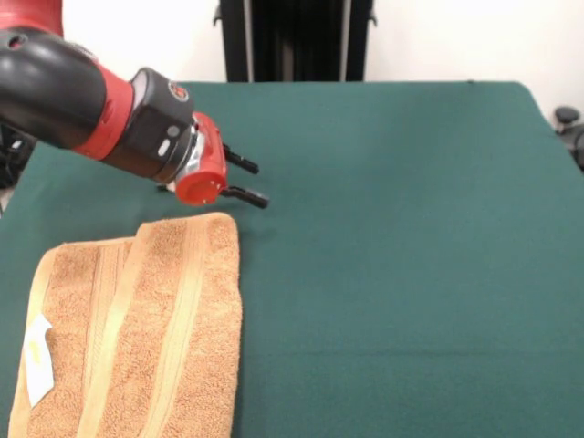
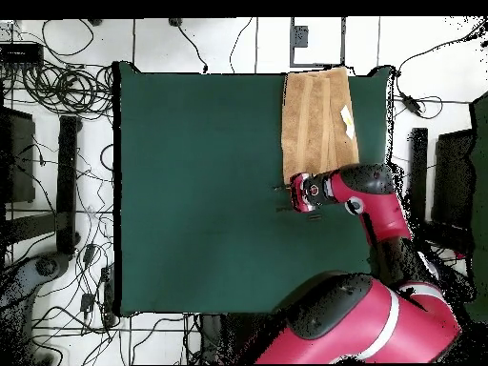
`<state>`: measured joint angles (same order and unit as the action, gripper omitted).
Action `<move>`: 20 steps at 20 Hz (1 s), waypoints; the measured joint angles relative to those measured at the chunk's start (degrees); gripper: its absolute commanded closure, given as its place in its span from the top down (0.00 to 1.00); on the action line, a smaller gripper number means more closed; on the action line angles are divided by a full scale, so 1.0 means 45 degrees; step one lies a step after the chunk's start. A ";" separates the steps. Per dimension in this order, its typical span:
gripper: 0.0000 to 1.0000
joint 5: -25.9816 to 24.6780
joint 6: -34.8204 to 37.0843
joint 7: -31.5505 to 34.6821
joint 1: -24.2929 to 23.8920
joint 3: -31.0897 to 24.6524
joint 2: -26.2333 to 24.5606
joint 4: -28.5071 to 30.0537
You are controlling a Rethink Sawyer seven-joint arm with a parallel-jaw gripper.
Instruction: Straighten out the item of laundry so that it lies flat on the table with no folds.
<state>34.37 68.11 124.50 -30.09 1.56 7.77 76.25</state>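
Observation:
The item of laundry point(image 1: 137, 328), a tan-orange terry towel with smooth stripe bands and a white tag point(image 1: 36, 360), lies at the front left of the table point(image 1: 392, 255). Its right part is folded over, with a diagonal fold edge near its far end. In the overhead view the towel point(image 2: 319, 119) sits at the table's point(image 2: 191, 191) upper right edge. My gripper point(image 1: 255, 182) hovers just past the towel's far right corner, pointing sideways over bare felt. Its two black fingers stand apart with nothing between them. From above, the gripper point(image 2: 281, 198) shows just below the towel.
The red and black arm point(image 1: 82, 105) reaches in from the left above the towel's far end. Cables point(image 2: 57, 86) and stands lie on the floor around the table. Green felt stretches wide to the towel's right.

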 measured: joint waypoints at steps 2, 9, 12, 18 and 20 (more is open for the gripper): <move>1.00 0.0025 -0.0619 0.0000 -0.0059 -0.0012 -0.0246 0.0017; 1.00 0.0072 -0.0984 0.0000 -0.0387 -0.0282 -0.0571 -0.0007; 1.00 0.0061 -0.0922 0.0000 -0.0437 -0.0331 -0.0618 -0.0063; 1.00 0.0074 -0.0368 0.0000 -0.0704 -0.0514 -0.0916 -0.0352; 1.00 0.0069 -0.0185 0.0000 -0.0761 -0.0545 -0.1004 -0.0456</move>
<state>34.68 67.28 124.50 -33.51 -0.89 3.25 74.20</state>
